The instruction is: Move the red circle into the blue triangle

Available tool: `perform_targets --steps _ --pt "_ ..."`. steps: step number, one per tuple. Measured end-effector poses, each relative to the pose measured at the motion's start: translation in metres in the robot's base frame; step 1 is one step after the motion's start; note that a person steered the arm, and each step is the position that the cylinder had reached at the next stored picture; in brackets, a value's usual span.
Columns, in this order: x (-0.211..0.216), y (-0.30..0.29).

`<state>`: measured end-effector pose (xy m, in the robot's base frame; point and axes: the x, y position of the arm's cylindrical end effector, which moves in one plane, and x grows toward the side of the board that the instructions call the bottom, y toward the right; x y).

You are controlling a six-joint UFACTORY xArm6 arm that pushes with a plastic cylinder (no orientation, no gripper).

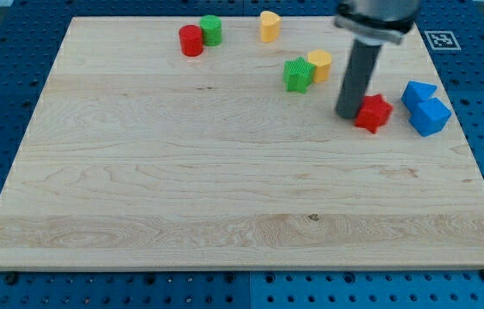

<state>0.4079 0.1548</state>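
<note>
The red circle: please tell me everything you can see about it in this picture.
The red circle is a short, upright round block, looking like moulded plastic, with a flat top. It stands on the wooden board near the view's top edge, left of centre. The green round block sits against its upper right side; they appear to touch. My tip is far away to the view's right, beside the red star block, and the blue triangle lies further right.

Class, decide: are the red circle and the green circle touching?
Touching. The camera view shows the red circle pressed against the green circle at the view's top, with no board visible between them.
</note>
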Motion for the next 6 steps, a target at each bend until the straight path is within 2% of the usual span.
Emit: perform_targets --steps 1,2,3,4,5,6 --pt "0.0 -0.083" --pt "-0.031 -0.211" --pt "-0.11 -0.314" --pt "-0.177 -0.325" --pt "-0.138 -0.232" --pt "-0.058 -0.109"
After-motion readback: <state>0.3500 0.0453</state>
